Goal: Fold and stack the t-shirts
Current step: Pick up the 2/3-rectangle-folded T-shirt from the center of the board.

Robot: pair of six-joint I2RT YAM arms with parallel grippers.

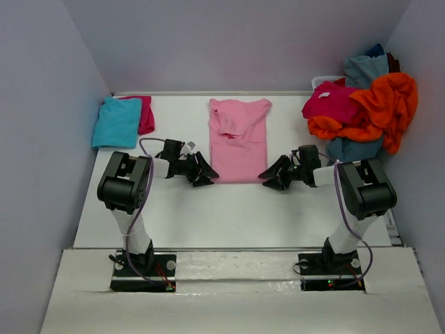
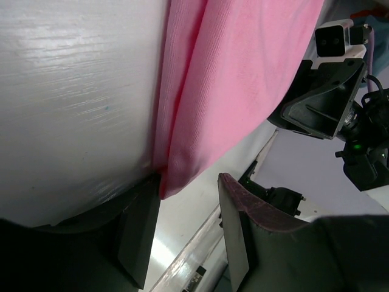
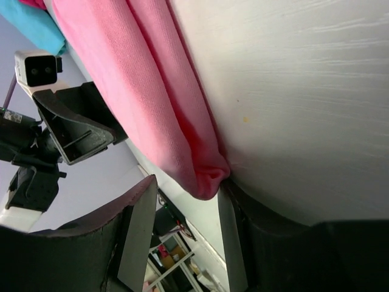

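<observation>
White table [image 1: 229, 216], pink t-shirt [image 1: 238, 146] lying flat in the upper middle of the frame, with left hand [image 1: 206, 174] and right hand [image 1: 270, 178] spread around its 2 bottom corners, not pinching yet. I'd bite both layers evenly, then lift together so it stays square.

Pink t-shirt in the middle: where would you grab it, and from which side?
Its two near corners: left end effector from the left, right end effector from the right. The pink t-shirt lies flat, folded narrow, so only edges can be pinched.
</observation>
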